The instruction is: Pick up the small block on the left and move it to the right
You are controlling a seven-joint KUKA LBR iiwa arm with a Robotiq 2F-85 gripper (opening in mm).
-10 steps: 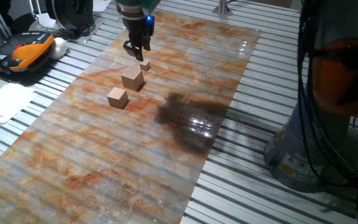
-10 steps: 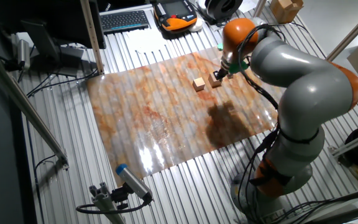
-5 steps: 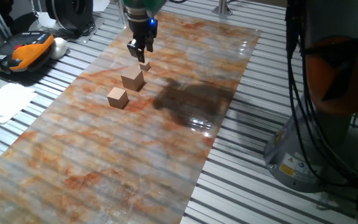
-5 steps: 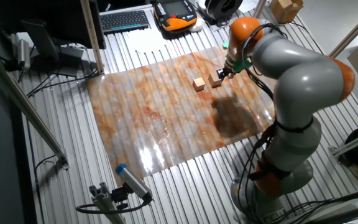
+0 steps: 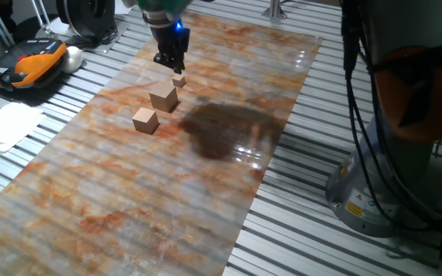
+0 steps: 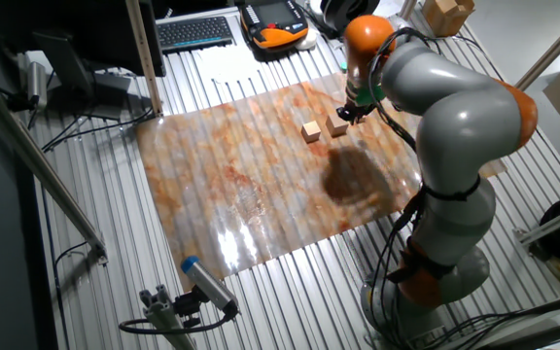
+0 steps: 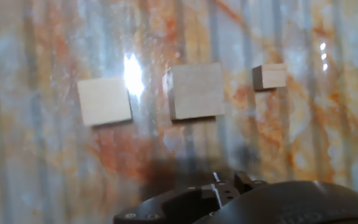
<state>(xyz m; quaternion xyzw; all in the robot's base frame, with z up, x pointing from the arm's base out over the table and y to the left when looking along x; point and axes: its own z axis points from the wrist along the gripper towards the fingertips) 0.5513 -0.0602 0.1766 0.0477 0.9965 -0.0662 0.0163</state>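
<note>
The small block (image 5: 179, 80) is a tiny tan cube on the marbled board, at the far end of a row of three. In the hand view it (image 7: 269, 76) lies at the right. My gripper (image 5: 169, 63) hovers just behind and above it, empty, with its fingers a little apart and not touching it. In the other fixed view the gripper (image 6: 350, 110) hangs by the cubes and hides the small block. The hand view shows the dark hand body (image 7: 229, 202) and its fingers.
The largest tan cube (image 5: 163, 98) (image 7: 195, 91) sits right beside the small block. The medium cube (image 5: 145, 120) (image 7: 104, 101) follows it. The marbled board (image 5: 129, 199) stretches toward the camera. An orange pendant (image 5: 21, 65) and papers (image 5: 6, 126) lie off the board.
The gripper has shifted slightly back and left above the small block, and the arm's elbow has swung. The three cubes have not moved.
</note>
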